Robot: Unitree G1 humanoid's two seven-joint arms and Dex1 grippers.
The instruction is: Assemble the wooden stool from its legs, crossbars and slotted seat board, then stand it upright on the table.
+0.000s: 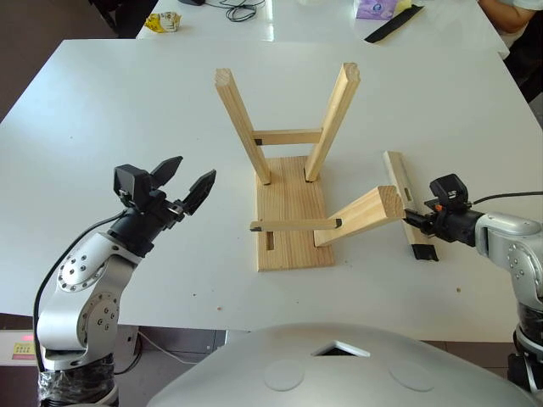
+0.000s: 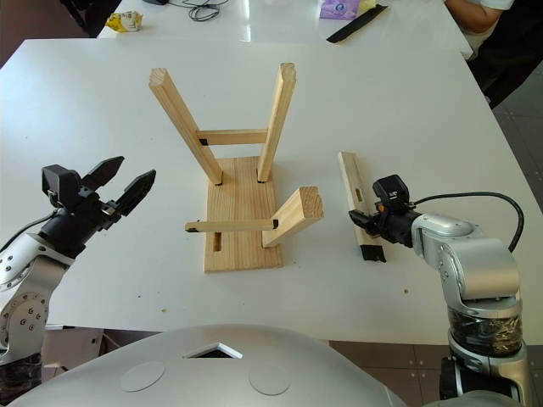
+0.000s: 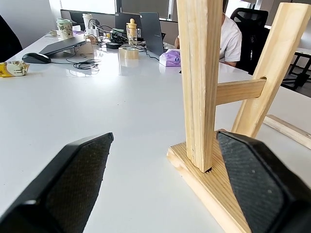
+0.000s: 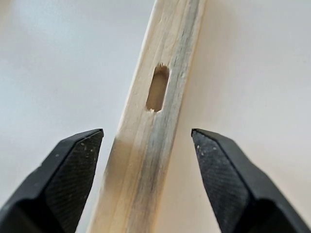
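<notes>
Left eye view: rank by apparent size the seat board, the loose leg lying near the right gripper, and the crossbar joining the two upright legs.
1. seat board
2. loose leg, its near end partly covered
3. crossbar

This is an office. Beyond the far edge of the white counter [image 3: 97, 116] stands a second desk [image 1: 280, 25] carrying an open laptop [image 3: 151, 33], a computer mouse [image 3: 35, 58], loose cables [image 3: 87, 64] and a tissue box [image 3: 170, 58]. A black swivel chair [image 3: 252, 24] stands past the counter too.
</notes>
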